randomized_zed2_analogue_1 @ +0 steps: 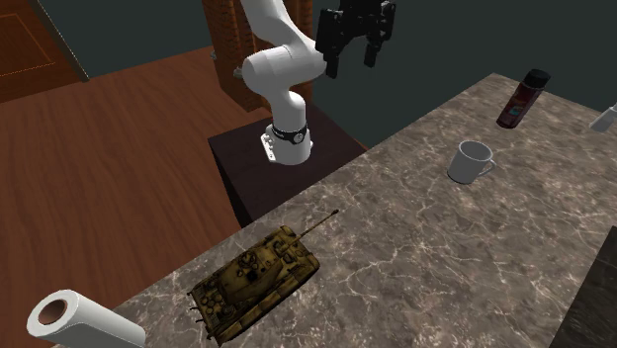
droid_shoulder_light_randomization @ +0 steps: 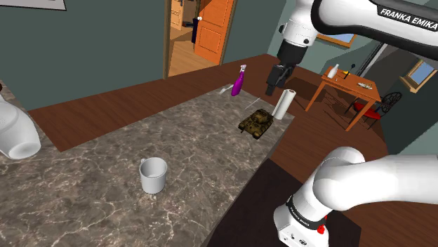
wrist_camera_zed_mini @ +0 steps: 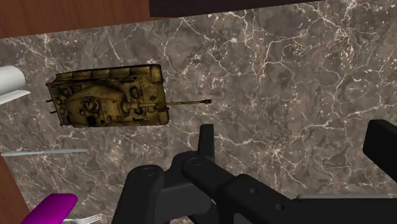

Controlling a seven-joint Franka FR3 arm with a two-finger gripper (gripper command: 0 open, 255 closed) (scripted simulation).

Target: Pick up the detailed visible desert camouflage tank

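While the camouflage tank (wrist_camera_zed_mini: 108, 100) sits on the marbled bench (wrist_camera_zed_mini: 286, 76), we see the fingers (wrist_camera_zed_mini: 382, 149) spread apart, empty, hanging well clear of it.

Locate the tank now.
In the shoulder view the camouflage tank sits right of centre on the marble counter, beside the white paper roll, purple spray bottle just beyond.

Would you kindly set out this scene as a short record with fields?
target: desert-camouflage tank, upright on the marbled countertop, near its edge
gripper: gripper open, above the countertop, clear of the tank
near tank: white paper towel roll, purple spray bottle
farther off: white mug
task state: tank not yet grasped
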